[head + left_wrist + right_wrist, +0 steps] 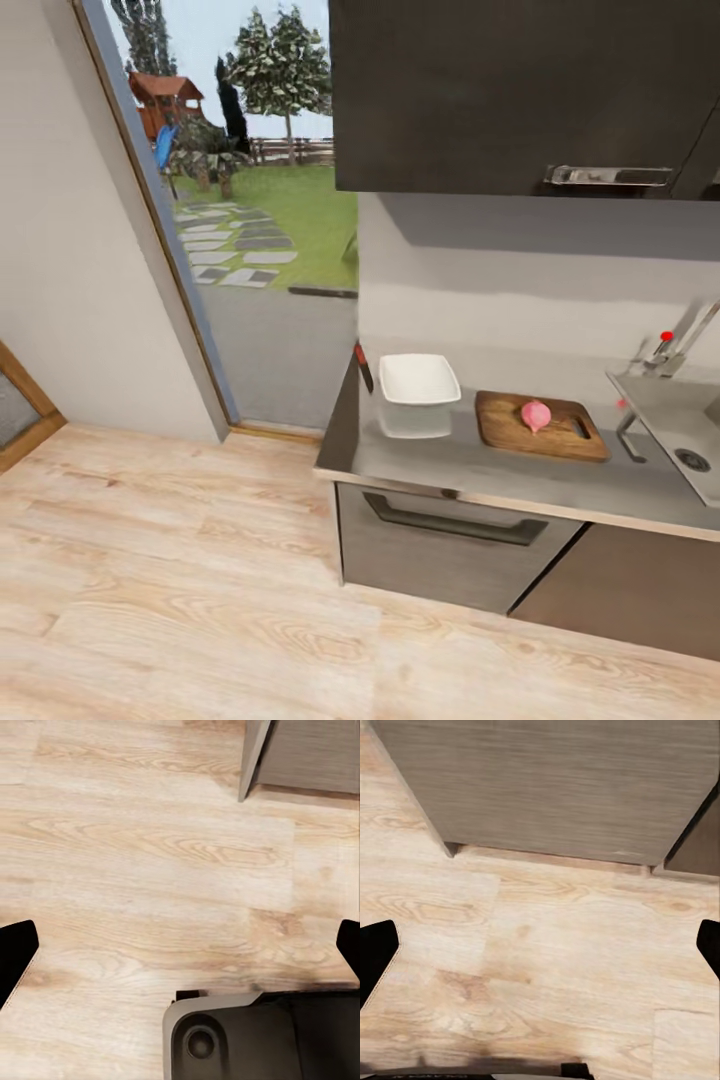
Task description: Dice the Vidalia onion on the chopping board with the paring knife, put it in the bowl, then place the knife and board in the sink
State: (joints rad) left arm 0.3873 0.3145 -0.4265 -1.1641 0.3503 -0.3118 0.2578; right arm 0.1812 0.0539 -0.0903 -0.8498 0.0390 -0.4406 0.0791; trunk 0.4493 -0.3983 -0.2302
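Note:
In the head view a pinkish Vidalia onion [536, 415] lies on the dark wooden chopping board [498, 428] on the grey countertop [450, 468]. Left of the board stands the white square bowl [418, 385]. The red-handled paring knife [364, 368] rests at the counter's far left edge, beside the bowl. The grey sink [668, 410] with its chrome tap [682, 345] is at the right. My left gripper [180, 952] and right gripper [540, 952] hang open over the plank floor, their fingertips [15, 952] [375, 952] wide apart and holding nothing.
Dark cabinets with a bar-handled drawer [450, 520] sit under the counter, and an upper cabinet [520, 95] hangs above it. A tall glass opening [250, 220] onto a garden is left of the counter. Light wooden floor [180, 580] lies between me and the cabinets. My base [255, 1039] is below the left gripper.

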